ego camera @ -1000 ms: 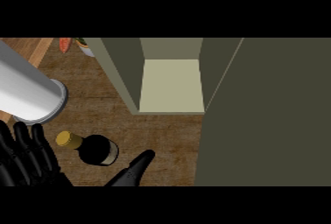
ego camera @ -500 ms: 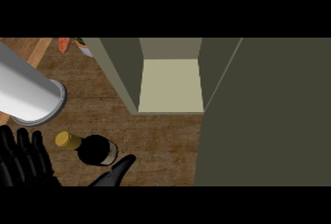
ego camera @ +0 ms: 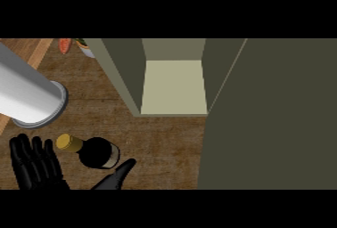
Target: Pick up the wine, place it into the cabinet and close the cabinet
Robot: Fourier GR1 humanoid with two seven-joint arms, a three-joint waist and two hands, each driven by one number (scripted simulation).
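Note:
The wine bottle [ego camera: 95,152] is dark with a gold cap and stands on the wooden counter [ego camera: 164,138] at the lower left. My left hand [ego camera: 34,167] rises from the lower edge just left of it, fingers straight and open. Its thumb [ego camera: 118,175] is spread out to the bottle's lower right, so the bottle sits between fingers and thumb, and I cannot tell whether they touch it. The cabinet [ego camera: 174,87] stands open behind the bottle, showing a pale empty shelf. Its dark door [ego camera: 276,116] is swung out and fills the right side. My right hand does not show.
A big white cylinder [ego camera: 30,95] stands at the left, close above my hand. An orange item [ego camera: 66,44] and a bowl [ego camera: 85,48] sit at the far left corner. The cabinet's left wall [ego camera: 121,75] rises between them and the shelf.
The thumb has moved left and down, closer to the bottle. The fingers have shifted slightly right and lower. The bottle has not moved.

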